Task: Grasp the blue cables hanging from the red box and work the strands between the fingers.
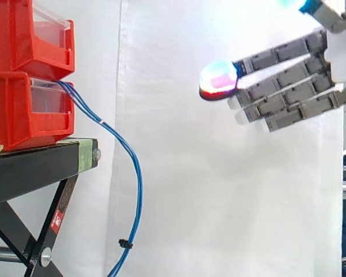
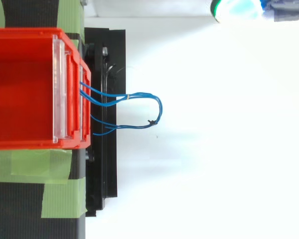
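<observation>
Altogether two red bins, one hand

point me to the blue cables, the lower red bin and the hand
blue cables [image 1: 140, 184]: side view, hanging stretch
lower red bin [image 1: 23, 115]: side view, side wall
hand [image 1: 277, 54]: side view, a straight finger

Bins stacked on stand at left, cables hanging from lower bin, hand well apart at right

The hand has a white palm block and grey, boxy fingers built of short segments with dark seams. One thick rounded pad glows cyan above, magenta in the middle and red beneath. A second pad glows cyan-white.
</observation>
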{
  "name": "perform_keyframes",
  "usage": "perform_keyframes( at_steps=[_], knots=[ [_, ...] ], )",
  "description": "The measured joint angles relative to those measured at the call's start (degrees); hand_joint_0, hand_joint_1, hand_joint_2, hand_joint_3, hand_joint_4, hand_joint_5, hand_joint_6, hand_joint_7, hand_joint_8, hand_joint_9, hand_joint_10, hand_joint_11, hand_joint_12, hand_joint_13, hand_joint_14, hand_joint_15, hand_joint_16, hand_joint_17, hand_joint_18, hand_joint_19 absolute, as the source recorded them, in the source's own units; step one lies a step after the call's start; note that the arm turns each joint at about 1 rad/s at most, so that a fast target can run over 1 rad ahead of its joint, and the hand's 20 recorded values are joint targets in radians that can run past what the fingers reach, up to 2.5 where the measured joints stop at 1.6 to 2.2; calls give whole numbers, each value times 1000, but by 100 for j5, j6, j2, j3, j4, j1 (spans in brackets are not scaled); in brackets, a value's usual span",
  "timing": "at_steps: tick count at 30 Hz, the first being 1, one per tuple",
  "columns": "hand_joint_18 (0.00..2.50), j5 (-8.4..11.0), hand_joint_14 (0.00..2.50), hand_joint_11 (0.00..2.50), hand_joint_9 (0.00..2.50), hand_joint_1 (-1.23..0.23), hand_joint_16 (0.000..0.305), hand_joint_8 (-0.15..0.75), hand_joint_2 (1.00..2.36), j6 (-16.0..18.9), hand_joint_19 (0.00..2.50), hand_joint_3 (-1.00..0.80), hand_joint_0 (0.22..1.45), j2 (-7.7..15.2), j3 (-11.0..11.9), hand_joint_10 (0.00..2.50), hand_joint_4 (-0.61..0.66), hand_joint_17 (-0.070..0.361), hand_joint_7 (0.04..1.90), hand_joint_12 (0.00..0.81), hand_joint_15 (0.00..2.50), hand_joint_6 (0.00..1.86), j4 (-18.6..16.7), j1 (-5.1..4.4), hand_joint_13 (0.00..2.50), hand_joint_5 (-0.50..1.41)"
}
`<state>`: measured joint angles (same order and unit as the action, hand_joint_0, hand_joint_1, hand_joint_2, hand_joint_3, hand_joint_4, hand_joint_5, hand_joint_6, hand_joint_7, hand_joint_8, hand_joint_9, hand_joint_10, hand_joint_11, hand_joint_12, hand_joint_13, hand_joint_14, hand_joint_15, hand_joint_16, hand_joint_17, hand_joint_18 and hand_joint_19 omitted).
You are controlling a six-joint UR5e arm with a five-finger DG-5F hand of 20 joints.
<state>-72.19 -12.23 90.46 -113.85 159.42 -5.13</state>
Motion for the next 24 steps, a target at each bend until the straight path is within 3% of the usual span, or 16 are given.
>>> perform_keyframes(
  at_steps=[3, 7, 15, 24],
  knots=[
    [0, 234, 5, 125, 104, -420, 74, 319, 1000, -16, 173, -1000, 624, 39, -272, 2, 184, 166, 672, 386, 211, 5, -334, -51, 0, -322],
    [0, 408, 5, 127, 106, -420, 74, 320, 1000, -15, 180, -1000, 626, 164, -481, 2, 184, 165, 673, 386, 211, 5, -801, -110, 0, -323],
    [0, 452, 5, 139, 115, -423, 74, 322, 1000, 143, 187, -1000, 629, 675, -538, 2, 182, 166, 677, 387, 217, 5, -1056, -197, 0, -322],
    [0, 636, 5, 152, 120, -430, 73, 320, 1000, 70, 184, -1000, 633, 799, -541, 2, 182, 165, 677, 386, 223, 5, -1227, -231, 0, -321]
  ],
)
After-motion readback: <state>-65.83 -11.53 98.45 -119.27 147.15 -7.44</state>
